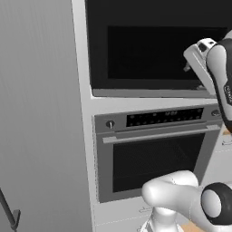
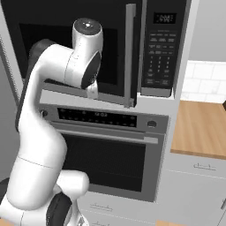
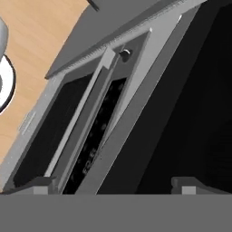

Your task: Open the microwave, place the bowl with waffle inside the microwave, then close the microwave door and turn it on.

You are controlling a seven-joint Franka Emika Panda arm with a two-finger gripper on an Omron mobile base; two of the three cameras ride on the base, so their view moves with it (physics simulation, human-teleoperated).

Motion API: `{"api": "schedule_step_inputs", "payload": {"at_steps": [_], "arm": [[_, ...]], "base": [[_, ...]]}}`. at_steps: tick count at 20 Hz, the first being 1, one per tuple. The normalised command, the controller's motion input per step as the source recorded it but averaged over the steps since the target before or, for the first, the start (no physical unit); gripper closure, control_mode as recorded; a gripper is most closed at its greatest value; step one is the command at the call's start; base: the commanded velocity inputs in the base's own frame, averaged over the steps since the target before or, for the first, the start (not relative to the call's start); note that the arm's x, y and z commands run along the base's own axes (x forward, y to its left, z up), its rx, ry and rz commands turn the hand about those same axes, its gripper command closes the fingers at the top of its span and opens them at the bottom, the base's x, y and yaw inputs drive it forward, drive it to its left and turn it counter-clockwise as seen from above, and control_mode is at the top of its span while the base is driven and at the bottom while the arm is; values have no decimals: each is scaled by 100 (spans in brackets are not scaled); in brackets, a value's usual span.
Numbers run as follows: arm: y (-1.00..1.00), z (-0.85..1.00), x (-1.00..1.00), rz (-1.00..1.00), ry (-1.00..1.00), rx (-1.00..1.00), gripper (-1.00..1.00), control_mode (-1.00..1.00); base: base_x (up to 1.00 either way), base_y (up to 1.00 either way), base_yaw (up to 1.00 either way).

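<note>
**Hand view: jaws wide, nothing between them, close to the microwave front**

Hand view has the gripper (image 3: pixel 115 183) with its two dark fingertips (image 3: pixel 38 185) set far apart at the bottom edge, and no object in the gap. Black surface beyond the right tip is probably the microwave door (image 3: pixel 190 104), though it is too dark to make out any detail. To the left, tilted by the hand's roll, runs the silver oven (image 3: pixel 72 131) with its horizontal bar handle and one knob, and past it a strip of wooden floor (image 3: pixel 41 41).

From the right base view, the arm's wrist covers the lower left of the microwave (image 2: pixel 164 48) window; the fingers themselves are hidden behind the wrist. The grey vertical handle (image 2: pixel 129 53) stands just right of the wrist, with the button panel (image 2: pixel 159 57) beside it. The door appears slightly ajar. A wooden counter (image 2: pixel 198 128) lies to the right, cut off by the frame edge.
</note>
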Motion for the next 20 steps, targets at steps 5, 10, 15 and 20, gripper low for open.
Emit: {"api": "schedule_step_inputs", "payload": {"at_steps": [5, 10, 15, 20], "arm": [[-16, -28, 100, 19, 4, 8, -100, -100], [0, -13, 100, 8, 0, 3, -100, -100], [0, -21, 57, -1, -16, -1, -100, -100], [-1, -68, -43, -2, -39, -8, -100, -100]], "base": [[0, 0, 0], [0, 0, 0], [0, 0, 0], [0, 0, 0]]}}
